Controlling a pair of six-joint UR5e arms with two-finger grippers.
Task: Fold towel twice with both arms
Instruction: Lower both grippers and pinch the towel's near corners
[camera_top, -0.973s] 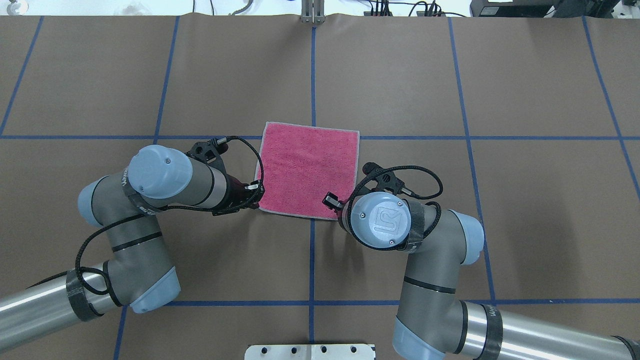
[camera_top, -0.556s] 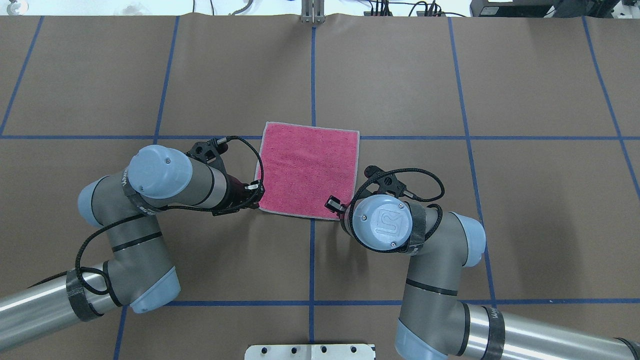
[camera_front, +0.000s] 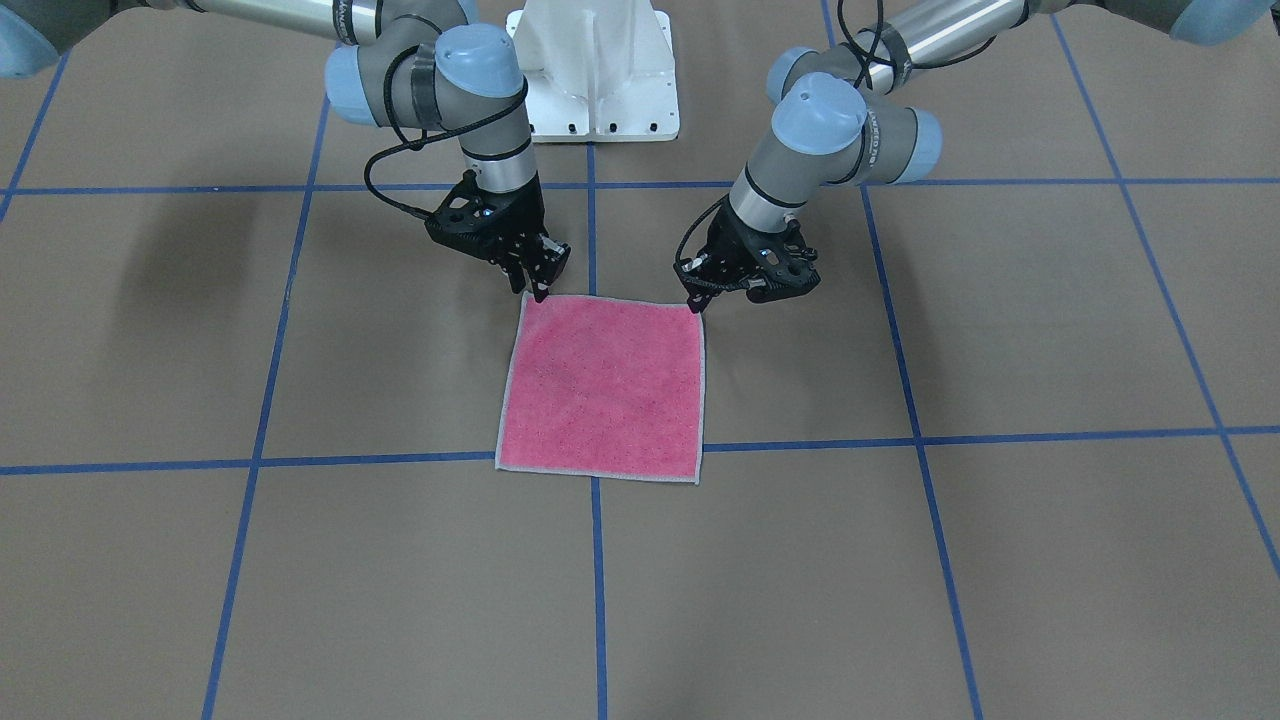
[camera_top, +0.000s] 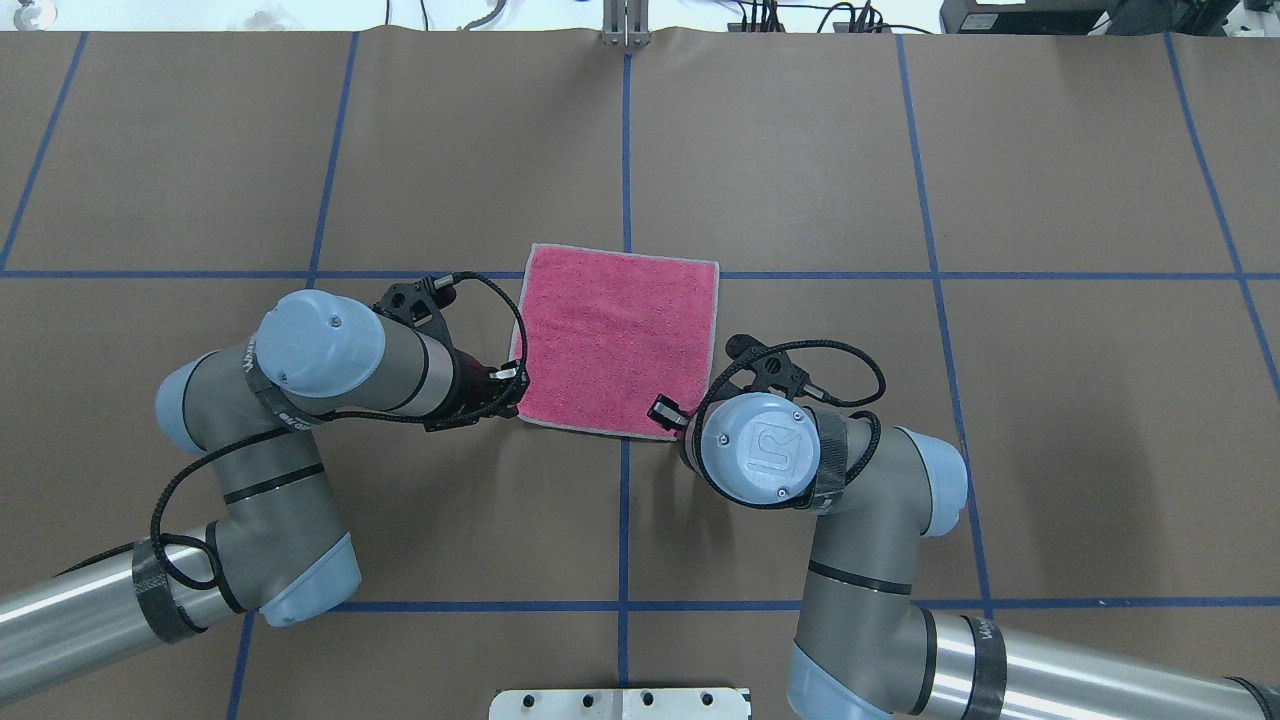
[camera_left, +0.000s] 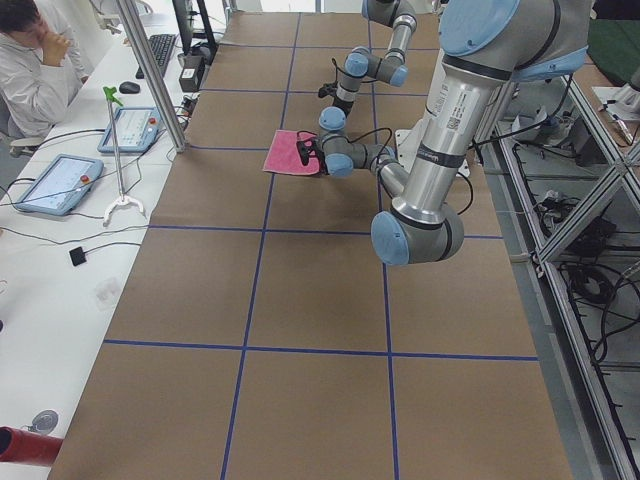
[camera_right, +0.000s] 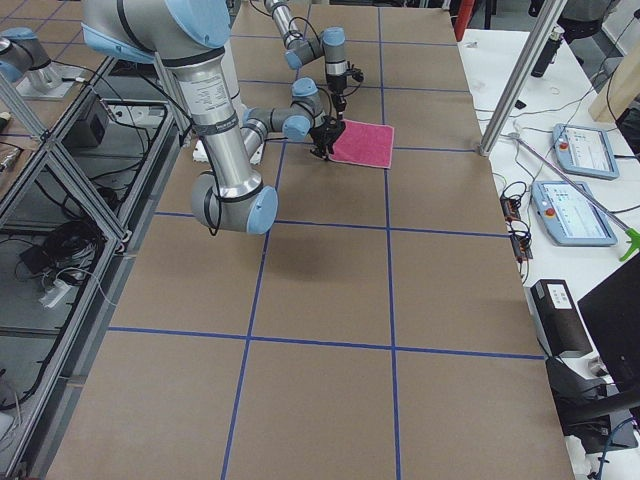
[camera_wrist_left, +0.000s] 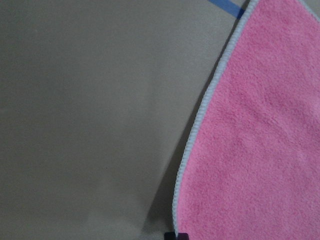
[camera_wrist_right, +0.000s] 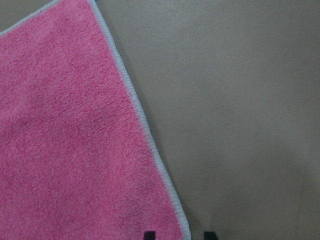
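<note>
Slightly nearer its own base than a second ago, the right arm (camera_top: 765, 450) is easing back over the towel's near right corner, while the left arm (camera_top: 320, 345) and the towel (camera_top: 615, 340) are staying put.

From overhead, the towel is lying flat, pink side up, in the middle of the table (camera_top: 1000, 150), and the right arm's wrist is hiding its gripper.

From the front, the right gripper (camera_front: 540, 290) and the left gripper (camera_front: 697, 300) are each pointing down at one of the two corners nearest the robot, tips touching or almost touching the cloth.

From the sides, the towel (camera_left: 290, 155) is showing as a small pink patch just beyond both grippers, too small for judging fingers.

The left wrist camera is showing the hem curving over its own shadow and only a dark sliver of a tip, so I cannot tell whether that gripper is gripping.

The right wrist camera is showing two fingertips (camera_wrist_right: 210, 234) standing apart with the hem between them, holding nothing yet.

No fold is showing; both seem to be remaining.
</note>
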